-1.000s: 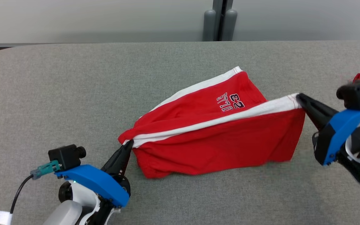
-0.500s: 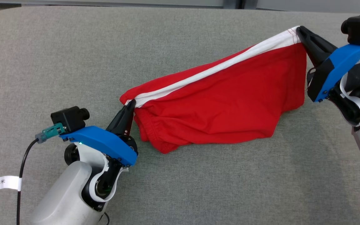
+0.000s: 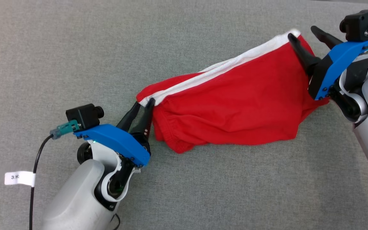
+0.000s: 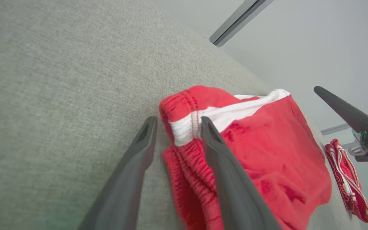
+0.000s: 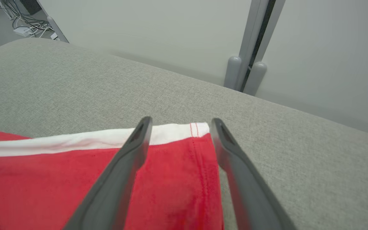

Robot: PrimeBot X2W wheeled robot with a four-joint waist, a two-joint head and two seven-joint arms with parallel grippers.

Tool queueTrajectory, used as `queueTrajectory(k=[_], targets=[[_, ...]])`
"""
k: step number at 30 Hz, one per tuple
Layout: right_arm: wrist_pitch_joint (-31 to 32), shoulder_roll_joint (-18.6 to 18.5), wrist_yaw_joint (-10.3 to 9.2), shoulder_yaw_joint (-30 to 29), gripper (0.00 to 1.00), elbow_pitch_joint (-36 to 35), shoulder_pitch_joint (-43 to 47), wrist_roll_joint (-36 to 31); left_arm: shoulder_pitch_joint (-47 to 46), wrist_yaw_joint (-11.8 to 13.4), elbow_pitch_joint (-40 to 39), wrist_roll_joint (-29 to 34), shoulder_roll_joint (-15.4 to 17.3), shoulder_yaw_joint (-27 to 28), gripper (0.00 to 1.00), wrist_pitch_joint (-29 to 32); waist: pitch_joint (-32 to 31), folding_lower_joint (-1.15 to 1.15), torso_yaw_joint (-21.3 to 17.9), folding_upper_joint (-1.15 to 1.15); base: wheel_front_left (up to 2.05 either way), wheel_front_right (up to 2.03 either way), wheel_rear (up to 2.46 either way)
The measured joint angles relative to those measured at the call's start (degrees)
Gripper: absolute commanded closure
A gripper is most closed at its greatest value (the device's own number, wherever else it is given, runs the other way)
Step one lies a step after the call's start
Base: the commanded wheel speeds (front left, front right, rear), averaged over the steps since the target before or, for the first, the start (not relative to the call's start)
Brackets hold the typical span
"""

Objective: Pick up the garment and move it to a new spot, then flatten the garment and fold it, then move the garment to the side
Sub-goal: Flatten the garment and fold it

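The garment (image 3: 235,108) is a pair of red shorts with a white side stripe, lying folded lengthwise on the grey table (image 3: 75,48). My left gripper (image 3: 145,103) is open at its waistband end. In the left wrist view the elastic corner (image 4: 184,127) sits loose between the parted fingers of that gripper (image 4: 178,118). My right gripper (image 3: 302,32) is open at the hem end. Seen from the right wrist, its fingers straddle the white-striped corner (image 5: 184,131) of the shorts, and the gripper (image 5: 181,120) touches no cloth that I can see.
Another red-and-white garment (image 4: 347,182) lies bunched at the table's far right. Behind the table stands a pale wall with a grey post (image 5: 244,73). Cables (image 5: 21,19) lie on the floor beyond the table's corner. A tagged cable (image 3: 19,178) hangs from my left arm.
Both grippers have opened and let go of the shorts, which were stretched between them. The cloth has settled on the table. The head camera has tilted down.
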Motion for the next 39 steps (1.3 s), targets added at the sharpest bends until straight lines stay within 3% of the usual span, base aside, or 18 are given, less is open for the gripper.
queueTrajectory(k=[7,11,18,31,39], targets=[[-0.3,-1.0,0.0,1.35,0.0,2.53,1.14,5.26,4.43,0.08,0.11,-0.09,0.54,-1.14,0.0,-0.59,-3.22,-0.01,0.57,0.0,0.0,0.0,0.0],[1.05,-0.9,0.0,-0.74,0.0,4.78,4.23,9.88,6.77,-0.88,-1.36,2.6,1.79,-1.11,0.0,-6.33,-5.81,-0.02,0.83,0.0,0.0,0.0,0.0],[0.26,-0.71,0.0,-2.0,0.0,6.27,7.55,11.8,9.24,-2.68,-0.77,8.7,1.86,0.4,0.0,-14.02,-8.47,-0.03,0.99,0.0,0.0,0.0,0.0],[-1.04,1.88,0.0,-5.52,0.0,13.8,5.52,10.07,11.22,-5.73,-5.05,34.93,-5.53,20.89,0.0,-14.66,-6.51,-0.01,1.92,0.0,0.0,0.0,0.0],[-0.99,4.07,0.0,-8.51,0.0,24.88,-0.19,2.88,12.87,-7.31,-6.16,42.06,-8.35,26.97,0.0,-14.66,-4.57,-0.01,3.56,0.0,0.0,0.0,0.0]])
